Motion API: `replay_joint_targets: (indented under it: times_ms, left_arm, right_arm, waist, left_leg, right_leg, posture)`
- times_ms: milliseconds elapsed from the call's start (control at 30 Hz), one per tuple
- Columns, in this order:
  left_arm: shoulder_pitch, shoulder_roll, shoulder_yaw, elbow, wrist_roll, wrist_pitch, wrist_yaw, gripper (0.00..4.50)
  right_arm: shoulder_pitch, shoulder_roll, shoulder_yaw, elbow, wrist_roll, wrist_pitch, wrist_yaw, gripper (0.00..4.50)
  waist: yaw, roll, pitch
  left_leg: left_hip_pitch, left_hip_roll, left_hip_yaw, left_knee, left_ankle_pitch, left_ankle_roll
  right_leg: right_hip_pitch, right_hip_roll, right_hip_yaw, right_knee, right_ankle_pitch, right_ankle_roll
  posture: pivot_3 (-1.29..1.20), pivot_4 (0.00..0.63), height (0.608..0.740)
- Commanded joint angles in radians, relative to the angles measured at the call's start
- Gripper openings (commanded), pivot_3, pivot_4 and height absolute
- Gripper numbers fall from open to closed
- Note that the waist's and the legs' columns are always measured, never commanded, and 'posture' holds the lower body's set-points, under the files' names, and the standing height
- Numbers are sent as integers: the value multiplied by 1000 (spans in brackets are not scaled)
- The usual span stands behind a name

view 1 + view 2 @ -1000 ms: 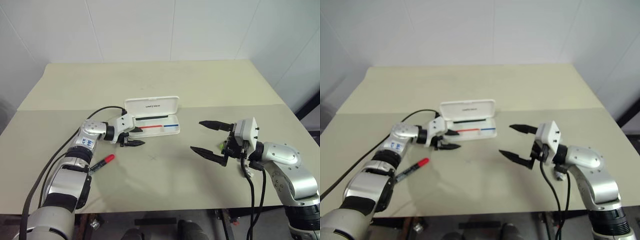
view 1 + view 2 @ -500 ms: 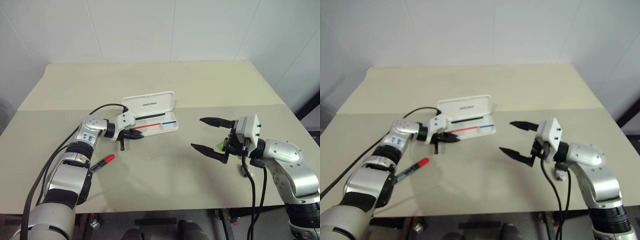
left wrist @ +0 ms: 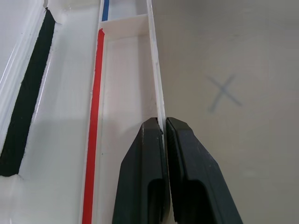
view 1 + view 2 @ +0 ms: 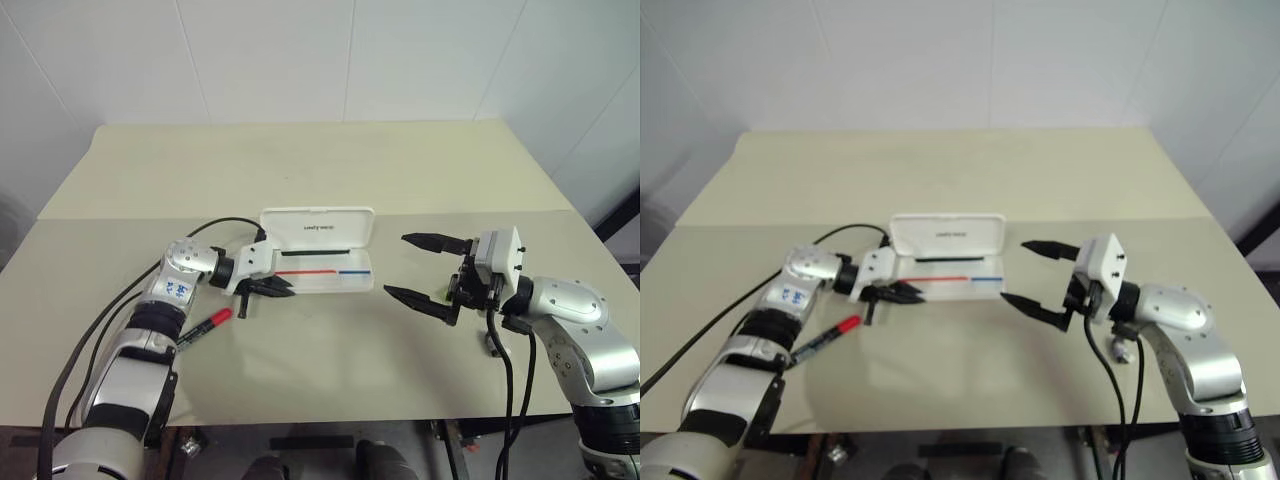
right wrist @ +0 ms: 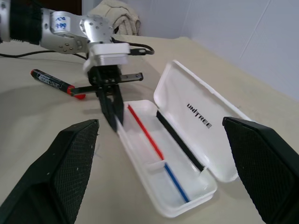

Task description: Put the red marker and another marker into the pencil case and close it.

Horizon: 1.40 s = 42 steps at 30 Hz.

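The white pencil case (image 4: 352, 281) lies open at mid-table, lid (image 4: 318, 228) raised at the back, red and blue stripes inside. My left gripper (image 4: 278, 290) is shut on the thin near wall (image 3: 156, 70) of the case at its left end. The red marker (image 4: 205, 324) lies on the table to the left of that, beside my left forearm, apart from the gripper. My right gripper (image 4: 394, 265) hangs open and empty just right of the case. A bit of bright green (image 4: 444, 294) behind its fingers is all I see of the other marker.
The tan table (image 4: 320, 170) stretches far behind the case. A pencilled cross (image 3: 223, 93) marks the tabletop in front of the case. Black cables run along both arms. The table's front edge is well nearer me than the grippers.
My left gripper went from open to shut on the case's near wall. The case first swung askew, then came square, a little to the right and nearer. The right gripper kept still.
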Motion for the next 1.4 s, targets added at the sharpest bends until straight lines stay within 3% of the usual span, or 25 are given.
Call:
replay_joint_targets:
  times_ms: [33,333,600,867,1033,1367,1400]
  left_arm:
    - [80,17,-12,-199,-42,73,-7,38]
    - [224,37,-50,-519,-61,287,36,38]
    - [287,38,-69,-604,-62,367,95,38]
    - [256,16,-87,-611,-83,464,120,38]
    - [257,5,-100,-638,-98,445,127,1359]
    - [296,53,-71,-731,-184,473,92,1359]
    - [302,60,-66,-747,-194,477,91,1523]
  right_arm:
    - [29,-27,-46,-27,24,0,11,4500]
    - [149,-90,-114,-32,50,7,47,4500]
    - [173,-88,-127,-46,54,14,34,4500]
    - [160,-67,-105,-65,49,21,3,4500]
    - [153,-54,-92,-71,46,20,-10,4500]
    - [136,-36,-64,-59,40,10,-12,4500]
    - [134,-34,-62,-55,40,8,-10,4500]
  waist:
    - [0,0,0]
    - [0,0,0]
    - [-1,0,0]
    - [0,0,0]
    - [0,0,0]
    - [-2,0,0]
    - [-2,0,0]
  left_leg:
    - [0,0,0,0,0,0]
    - [1,0,0,2,0,0]
    - [2,0,0,2,0,0]
    - [2,0,0,3,0,0]
    - [2,0,0,3,0,0]
    - [2,0,0,2,0,0]
    - [2,0,0,2,0,0]
  right_leg:
    - [0,0,0,0,0,0]
    - [0,0,1,1,0,0]
    - [0,1,1,1,0,-1]
    - [1,0,1,1,0,-1]
    - [1,0,1,1,0,-1]
    - [1,1,2,1,0,-1]
    - [1,1,2,1,0,-1]
  posture:
    - [0,150,740]
    - [0,150,740]
    - [0,150,740]
    - [0,150,740]
    - [0,150,740]
    - [0,150,740]
    - [0,150,740]
